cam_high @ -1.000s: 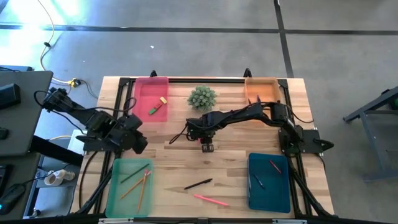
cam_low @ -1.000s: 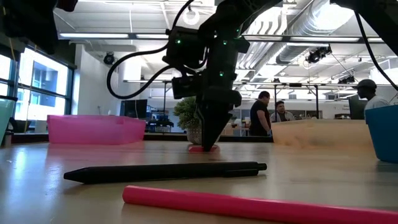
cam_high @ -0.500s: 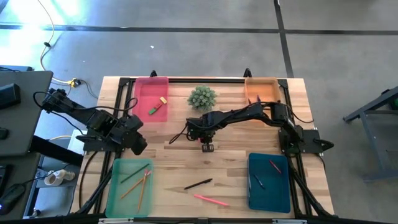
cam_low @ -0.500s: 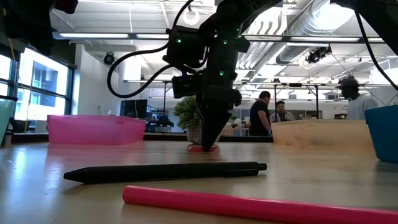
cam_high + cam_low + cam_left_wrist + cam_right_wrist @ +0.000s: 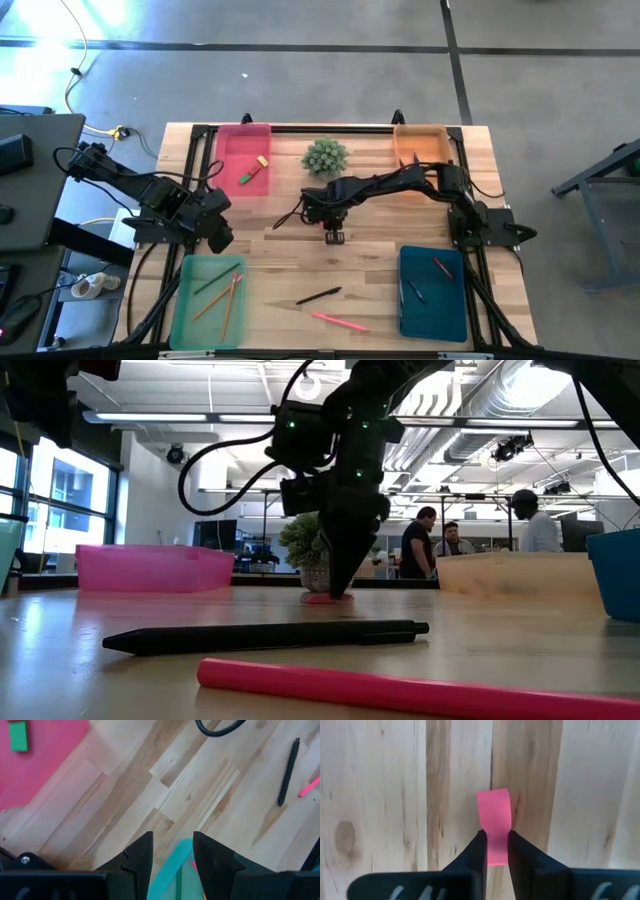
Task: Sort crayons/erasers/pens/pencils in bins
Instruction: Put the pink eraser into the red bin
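Pink against pale wood grain: pinching the small, flat-sided pink eraser [image 5: 494, 815] between the two dark tapered fingers of the right end effector [image 5: 333, 237], pressing in on both of its long sides. Resting the block on the planks of the bench [image 5: 290, 250] near the middle, just in front of the spiky green potted plant [image 5: 325, 156]. Pointing straight down at it in the low view, tips reaching the wood. Hanging the left end effector [image 5: 172, 842] with its fingers spread and gripping nothing, over the rim of the light green bin [image 5: 185, 300] at the bench's left side. Cradling long thin pencils [image 5: 225, 295] in that shallow translucent tray, orange wood-coloured and dark green, lying slantwise. Holding two tiny blocks in the pink bin [image 5: 245, 135] at the far left corner: a green eraser [image 5: 250, 176] and a yellowish eraser [image 5: 263, 160], just beside each other. Containing a short red crayon [image 5: 441, 266] and a short dark crayon [image 5: 415, 291], apart from each other, in the teal bin [image 5: 430, 315] at the near right. Glowing translucent at the far right corner, partly under the right arm: the orange bin [image 5: 420, 132]. Showing, loose on bare wood between the green and teal trays, a slim black pen [image 5: 320, 295] and, nearer the bench edge, a smooth round pink pencil [image 5: 340, 321], close but not touching.
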Available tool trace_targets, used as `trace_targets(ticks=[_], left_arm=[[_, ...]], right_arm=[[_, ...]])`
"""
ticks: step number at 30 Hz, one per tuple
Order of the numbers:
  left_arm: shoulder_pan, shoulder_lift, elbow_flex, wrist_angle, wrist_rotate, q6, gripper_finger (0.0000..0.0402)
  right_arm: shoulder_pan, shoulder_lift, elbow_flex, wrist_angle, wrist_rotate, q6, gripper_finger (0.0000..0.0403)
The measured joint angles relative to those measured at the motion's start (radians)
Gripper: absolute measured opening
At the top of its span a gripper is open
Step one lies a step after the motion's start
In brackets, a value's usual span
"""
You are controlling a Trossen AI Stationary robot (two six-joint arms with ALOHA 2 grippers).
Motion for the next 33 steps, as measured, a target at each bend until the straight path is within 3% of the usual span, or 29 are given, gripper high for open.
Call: trace_targets(ticks=[23, 33], left_arm=[[0.0, -0.001, 0.0, 0.007, -0.015, 0.014, 0.0129], [0.001, -0.001, 0.0, 0.012, -0.088, -0.008, 0.0129]], right_arm=[[0.0, -0.112, 0.003, 0.039, -0.015, 0.077, 0.0035], [-0.001, -0.212, 0.004, 0.208, -0.014, 0.115, 0.0035]])
